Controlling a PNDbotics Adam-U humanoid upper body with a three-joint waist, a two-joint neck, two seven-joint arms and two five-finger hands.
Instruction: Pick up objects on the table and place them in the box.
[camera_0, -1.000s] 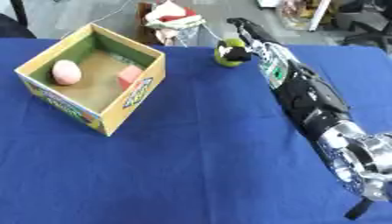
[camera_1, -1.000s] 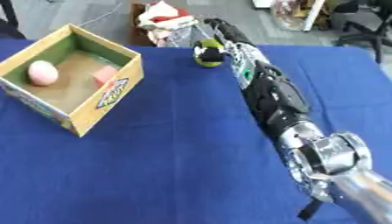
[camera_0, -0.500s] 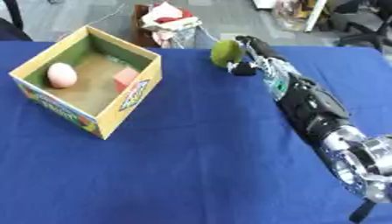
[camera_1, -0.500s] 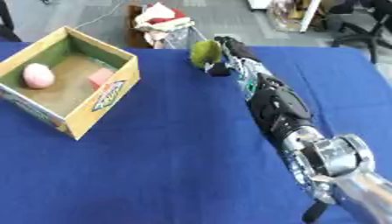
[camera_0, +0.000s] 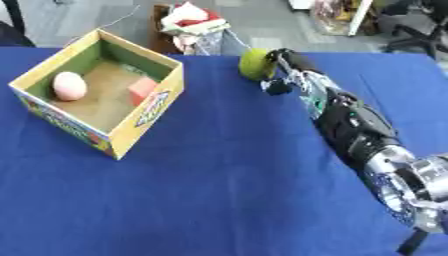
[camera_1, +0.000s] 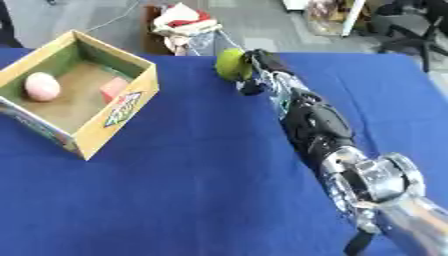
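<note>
Table cover: I see a blue cloth (camera_0: 219, 190), matte and smooth, spread flat across the whole work area.
Box: an open cardboard box (camera_0: 149, 117) sits at about 9 o'clock on the cloth, turned askew, with plain brown inner floor, greenish inner walls and printed yellow outer sides.
Box contents: a pale pink egg-shaped object (camera_0: 69, 85) lies near the box's left wall; a small reddish-pink block (camera_0: 142, 89) with flat faces rests against the right wall, well apart from the egg shape.
Task object: a rounded yellow-green thing (camera_0: 254, 64), smooth-looking and roughly ball-shaped, is at about 12 o'clock near the far edge of the cloth, next to my right hand. I cannot tell whether it touches the cloth.
Right hand: my right hand (camera_0: 282, 70) is still nearly open beside the green object, dark fingers at its right side, a thumb-like part showing just below it.
Right arm: my right arm (camera_0: 354, 132) runs in a long straight line from 5 o'clock up to 12 o'clock, black segmented shell with a shiny silver joint near the lower corner.
Left hand: I cannot find it in either view.
Beyond the table: a crumpled red and white bundle (camera_0: 194, 20) lies on the floor past the far edge.
</note>
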